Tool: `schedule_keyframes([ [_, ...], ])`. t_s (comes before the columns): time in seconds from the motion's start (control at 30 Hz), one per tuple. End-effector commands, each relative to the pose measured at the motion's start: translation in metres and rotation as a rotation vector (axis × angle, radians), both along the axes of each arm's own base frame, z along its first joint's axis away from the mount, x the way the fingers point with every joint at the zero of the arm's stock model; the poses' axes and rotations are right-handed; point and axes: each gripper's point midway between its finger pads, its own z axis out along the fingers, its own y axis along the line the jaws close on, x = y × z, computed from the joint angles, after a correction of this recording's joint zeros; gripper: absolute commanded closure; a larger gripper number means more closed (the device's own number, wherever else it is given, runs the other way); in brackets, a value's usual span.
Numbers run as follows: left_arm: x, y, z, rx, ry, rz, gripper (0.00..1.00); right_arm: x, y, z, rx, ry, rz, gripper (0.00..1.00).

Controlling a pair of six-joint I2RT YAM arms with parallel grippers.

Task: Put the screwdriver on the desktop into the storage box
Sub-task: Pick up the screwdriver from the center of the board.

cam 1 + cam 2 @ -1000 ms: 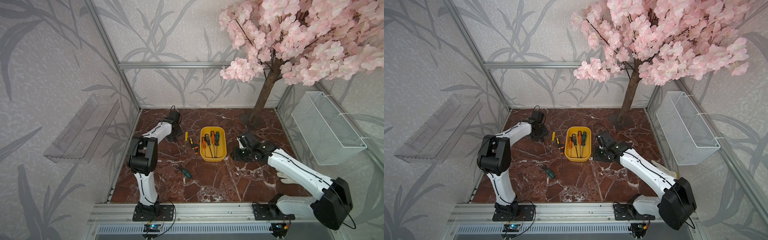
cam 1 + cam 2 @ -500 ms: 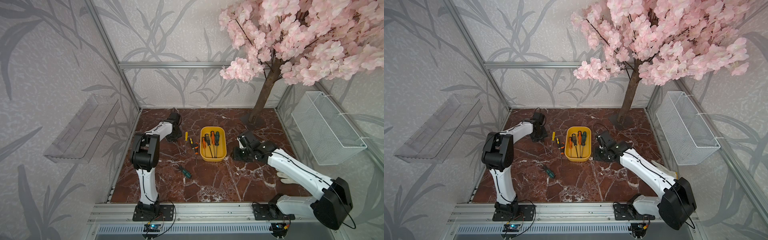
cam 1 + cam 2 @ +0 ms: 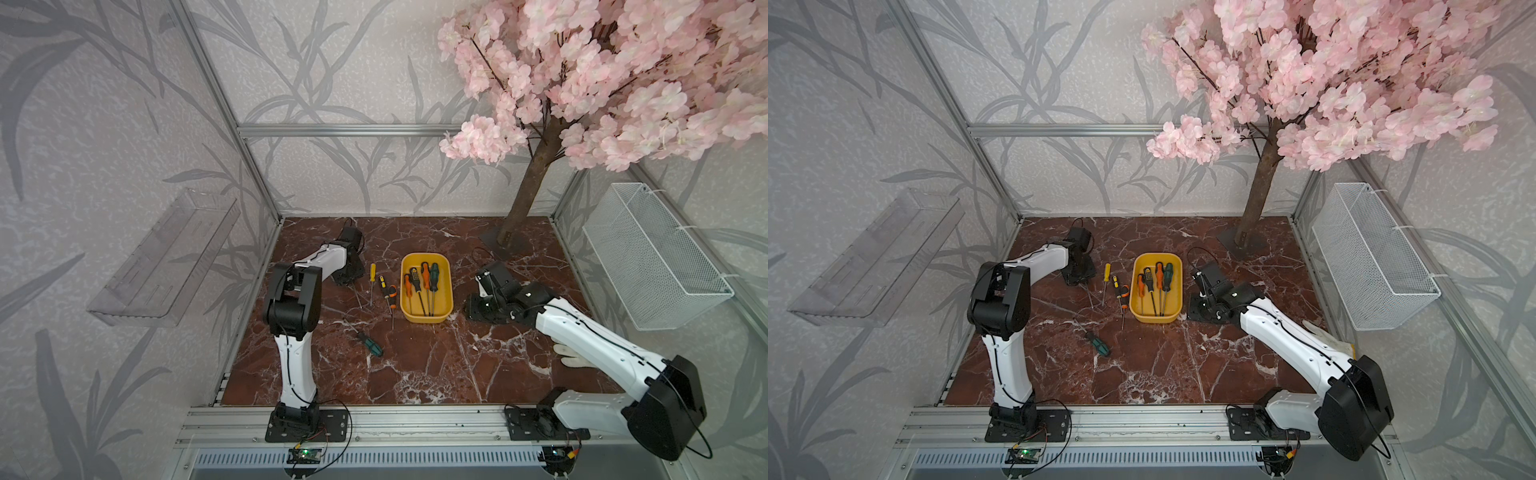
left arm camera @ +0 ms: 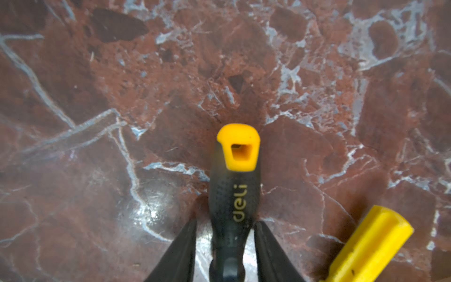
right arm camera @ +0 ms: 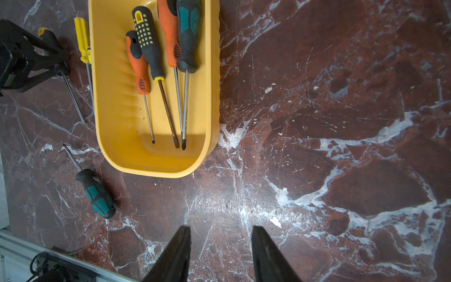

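Though left gripper [image 4: 227, 221] straddles black screwdriver [image 4: 234, 195], yellow screwdriver [image 4: 371, 244] just beside.

There are nine screwdrivers [image 5: 148, 41]: four inside the one storage box [image 3: 426, 318] and five on the desktop [image 3: 457, 365] (one between the fingers [image 4: 180, 251] of the left gripper [image 4: 225, 223], one yellow screwdriver [image 4: 366, 246] just beside it). Also one basket [image 3: 656, 266], one shelf [image 3: 166, 266], one tree [image 3: 528, 187].

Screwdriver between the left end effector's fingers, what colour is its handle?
Black with an orange-yellow end cap; the left wrist view shows the screwdriver best.
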Motion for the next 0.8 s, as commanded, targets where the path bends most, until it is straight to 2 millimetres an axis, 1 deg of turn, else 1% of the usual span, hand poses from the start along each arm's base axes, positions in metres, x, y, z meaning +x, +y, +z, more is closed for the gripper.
schedule_keyframes([
  [0.0, -0.001, 0.005, -0.002, 0.023, 0.017, -0.007, 0.65, -0.002, -0.005, 0.003, -0.005, -0.019, -0.014, 0.55],
  [0.17, -0.001, 0.004, 0.001, 0.023, 0.011, -0.019, 0.79, -0.002, -0.008, 0.005, 0.000, -0.029, -0.025, 0.55],
  [0.2, 0.000, 0.003, 0.004, 0.020, 0.007, -0.023, 0.79, -0.002, -0.007, 0.006, 0.001, -0.031, -0.024, 0.55],
  [0.27, 0.001, 0.003, 0.009, 0.018, -0.002, -0.025, 0.84, -0.002, -0.008, 0.007, 0.005, -0.032, -0.027, 0.55],
  [0.33, 0.003, 0.001, 0.017, 0.011, -0.018, -0.031, 0.85, -0.003, -0.008, 0.007, 0.006, -0.034, -0.026, 0.55],
  [0.43, 0.008, -0.003, 0.036, -0.003, -0.057, -0.042, 0.86, -0.003, -0.008, 0.008, 0.007, -0.037, -0.026, 0.55],
  [0.53, 0.012, -0.012, 0.055, -0.017, -0.094, -0.065, 0.88, -0.003, -0.008, 0.008, 0.008, -0.035, -0.028, 0.55],
  [0.67, 0.013, -0.032, 0.077, -0.045, -0.138, -0.108, 0.88, -0.002, -0.009, 0.009, 0.008, -0.041, -0.035, 0.55],
  [0.77, 0.015, -0.052, 0.096, -0.064, -0.179, -0.145, 0.88, -0.004, -0.009, 0.010, 0.011, -0.041, -0.035, 0.55],
])
